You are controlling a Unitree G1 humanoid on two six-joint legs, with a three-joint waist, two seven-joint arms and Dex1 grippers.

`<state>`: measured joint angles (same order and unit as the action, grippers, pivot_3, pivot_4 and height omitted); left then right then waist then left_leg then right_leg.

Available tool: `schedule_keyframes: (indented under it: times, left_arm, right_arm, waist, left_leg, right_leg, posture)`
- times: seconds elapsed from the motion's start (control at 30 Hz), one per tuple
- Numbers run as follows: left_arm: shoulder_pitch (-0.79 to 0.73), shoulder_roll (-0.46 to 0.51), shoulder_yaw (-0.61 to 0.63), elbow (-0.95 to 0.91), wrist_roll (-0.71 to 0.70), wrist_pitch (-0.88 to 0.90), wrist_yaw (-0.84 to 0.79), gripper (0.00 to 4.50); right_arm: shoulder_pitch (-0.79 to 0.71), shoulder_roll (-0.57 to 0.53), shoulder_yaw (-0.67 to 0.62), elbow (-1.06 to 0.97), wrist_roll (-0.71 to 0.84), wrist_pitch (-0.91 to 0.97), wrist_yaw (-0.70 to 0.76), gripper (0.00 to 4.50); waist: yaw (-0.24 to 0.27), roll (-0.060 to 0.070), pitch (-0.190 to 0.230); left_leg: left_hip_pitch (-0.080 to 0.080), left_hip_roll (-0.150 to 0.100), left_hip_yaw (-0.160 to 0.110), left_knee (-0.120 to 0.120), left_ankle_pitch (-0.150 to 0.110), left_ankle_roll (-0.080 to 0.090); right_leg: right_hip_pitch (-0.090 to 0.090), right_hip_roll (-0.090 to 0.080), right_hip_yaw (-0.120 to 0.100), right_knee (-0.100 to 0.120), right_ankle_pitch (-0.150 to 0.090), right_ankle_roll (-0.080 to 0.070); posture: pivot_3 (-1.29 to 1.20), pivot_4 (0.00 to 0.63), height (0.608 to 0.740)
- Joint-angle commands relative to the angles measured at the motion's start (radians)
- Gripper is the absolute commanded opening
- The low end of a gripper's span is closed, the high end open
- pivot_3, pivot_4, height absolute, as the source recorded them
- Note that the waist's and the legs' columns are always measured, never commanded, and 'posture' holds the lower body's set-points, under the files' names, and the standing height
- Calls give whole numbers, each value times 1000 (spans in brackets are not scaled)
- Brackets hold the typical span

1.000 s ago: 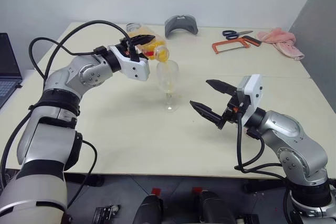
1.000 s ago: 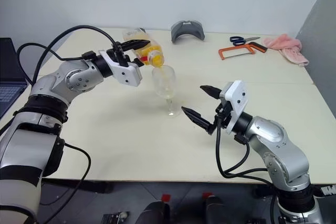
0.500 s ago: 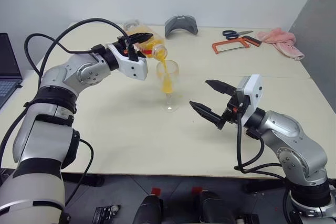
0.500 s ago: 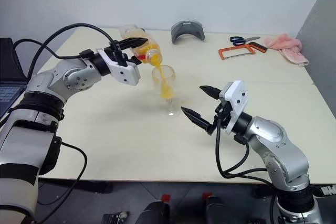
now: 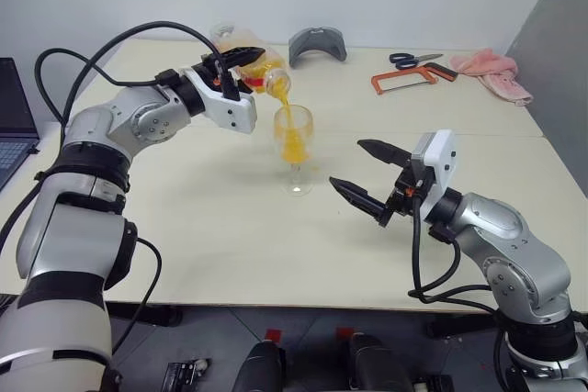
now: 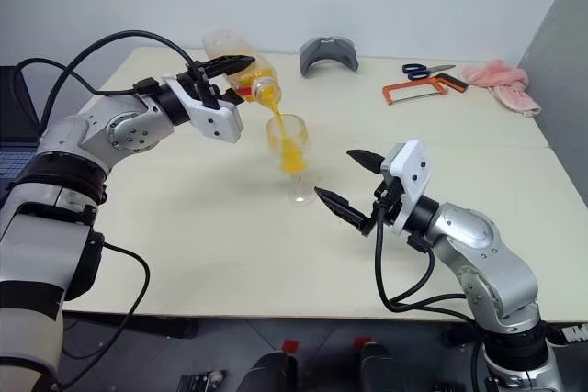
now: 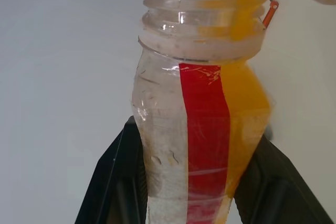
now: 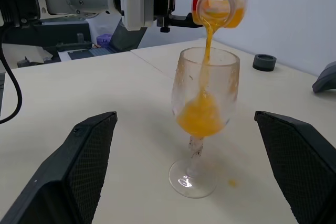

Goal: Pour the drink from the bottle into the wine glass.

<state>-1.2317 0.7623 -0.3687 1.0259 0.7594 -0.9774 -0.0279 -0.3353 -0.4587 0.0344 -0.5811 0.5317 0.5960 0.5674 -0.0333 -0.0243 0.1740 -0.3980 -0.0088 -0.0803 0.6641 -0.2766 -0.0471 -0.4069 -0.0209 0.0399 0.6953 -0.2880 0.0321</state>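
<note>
My left gripper (image 5: pixel 243 63) is shut on the bottle (image 5: pixel 257 68), a clear plastic one with a red label strip (image 7: pixel 205 145). It is tipped mouth-down over the wine glass (image 5: pixel 294 149). A thin stream of the orange drink (image 8: pixel 208 40) falls from the uncapped mouth into the bowl. Orange liquid (image 8: pixel 199 119) fills the lower part of the bowl. The glass stands upright on the table. My right gripper (image 5: pixel 347 164) hovers open just right of the glass, level with its bowl, and its fingers (image 8: pixel 86 161) are apart from it and hold nothing.
At the back of the cream table (image 5: pixel 230 236) lie a grey curved object (image 5: pixel 317 43), scissors (image 5: pixel 413 60), an orange-framed saw (image 5: pixel 404 80) and a pink cloth (image 5: pixel 491 71). A laptop (image 5: pixel 14 126) sits at the far left. A small dark round piece (image 8: pixel 264 62) lies behind the glass.
The bottle has tipped further and lifted slightly in the left gripper. The drink now streams out and the level in the glass has risen. The right arm is still.
</note>
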Motion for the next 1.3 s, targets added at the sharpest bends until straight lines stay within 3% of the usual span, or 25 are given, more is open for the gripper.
schedule_keyframes:
  times: [0.03, 1.3]
  left_arm:
    - [-44, 25, -3, -3, 4, -8, 33, 1670]
    - [-68, 35, -33, 15, 36, -11, 83, 1670]
  right_arm:
    - [-18, 2, -2, -11, 6, -15, 5, 4500]
    - [-7, -1, 13, -12, 2, -20, 7, 4500]
  waist:
    - [0, 0, 0]
    - [0, 0, 0]
  left_leg:
    - [0, 0, 0, 0, 0, 0]
    - [0, 0, 0, 0, 0, 0]
  right_leg:
    - [0, 0, 0, 0, 0, 0]
    - [0, 0, 0, 1, 0, 0]
  posture:
    - [0, 150, 740]
    - [0, 150, 740]
